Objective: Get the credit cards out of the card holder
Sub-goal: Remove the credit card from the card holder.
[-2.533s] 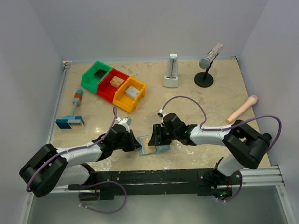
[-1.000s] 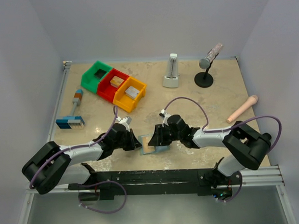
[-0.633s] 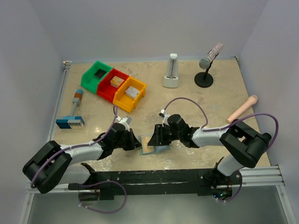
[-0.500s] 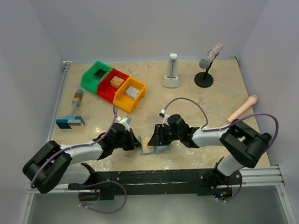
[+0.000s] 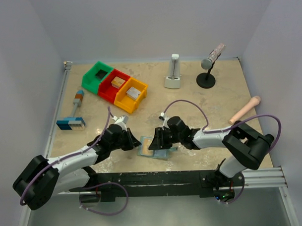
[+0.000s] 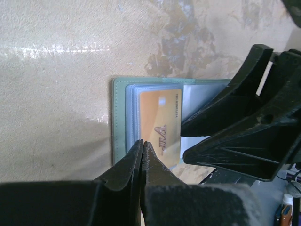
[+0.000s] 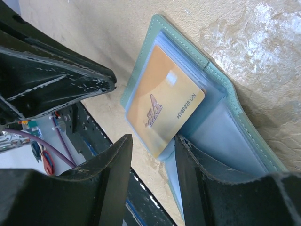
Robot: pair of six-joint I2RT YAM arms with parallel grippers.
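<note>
**Inspector:** Where the left gripper [image 6: 142,143] stands, clenched on nothing, what lies to its right?

**Assessor:** The card holder [image 6: 119,117], opened flat at the near edge of the table [image 5: 215,106]. Its left panel carries the orange-gold card [image 6: 160,126], whose long axis runs roughly near to far. The card's near-left corner is just beside the closed tip.

**Inspector:** And further right?

**Assessor:** The right gripper [image 7: 153,141] has its jaws half spread, grasping nothing. Its fingers [image 7: 202,188] sit at the card's right edge, over the right panel. Both arms are at the holder. I judge the left tip nearer the card's free end.

**Inspector:** Any change against half a second ago?

**Assessor:** The left arm has raised its gripper a little. The holder lies flatter and closer to the rail [image 5: 193,177].
</note>
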